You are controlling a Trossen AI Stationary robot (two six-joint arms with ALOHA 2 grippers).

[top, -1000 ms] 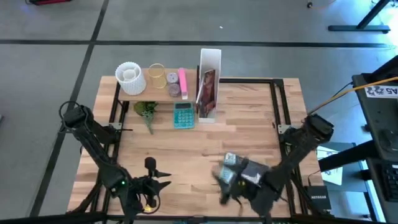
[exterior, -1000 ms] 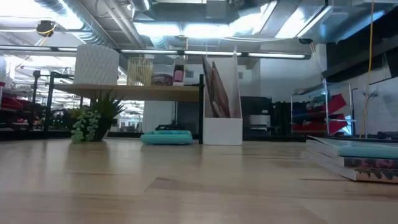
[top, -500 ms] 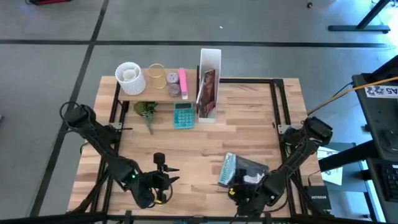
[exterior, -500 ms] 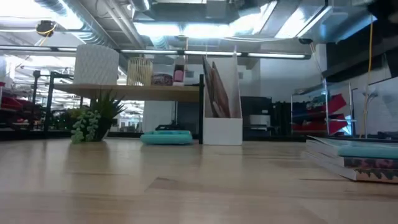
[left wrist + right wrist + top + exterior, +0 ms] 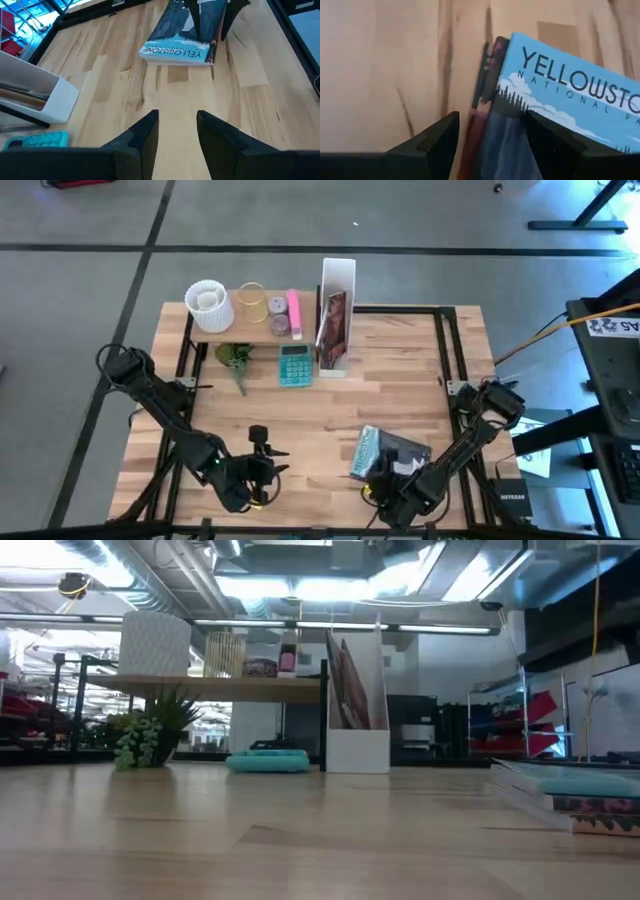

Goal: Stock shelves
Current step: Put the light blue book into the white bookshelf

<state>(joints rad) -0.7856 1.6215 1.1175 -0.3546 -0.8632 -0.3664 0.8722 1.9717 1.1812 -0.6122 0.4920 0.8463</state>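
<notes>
— Where do the shelves stand?

— At the far edge of the light-wood bench (image 5: 400, 370). The small raised light-wood plank shelf with its black metal frame (image 5: 262, 325) carries a white ribbed pot (image 5: 208, 305), a clear glass jar (image 5: 251, 301) and a pink bottle (image 5: 294, 310). Touching its right end is the tall narrow white upright file box (image 5: 335, 315), with brown books inside.

— And beneath the plank shelf?

— A small green plant (image 5: 235, 360) and, just beside the file box, a flat teal calculator (image 5: 294, 364).

— The arms?

— Both are well apart from the file box, at the near edge. The right pincer (image 5: 490, 135) is spread open and holds nothing — its fingers stand either side of the edge of a stack of books (image 5: 385, 452) topped by a blue "Yellowstone" book (image 5: 565, 100). The left pincer (image 5: 175, 132) is open and empty too, pointed across bare bench toward that stack.
</notes>
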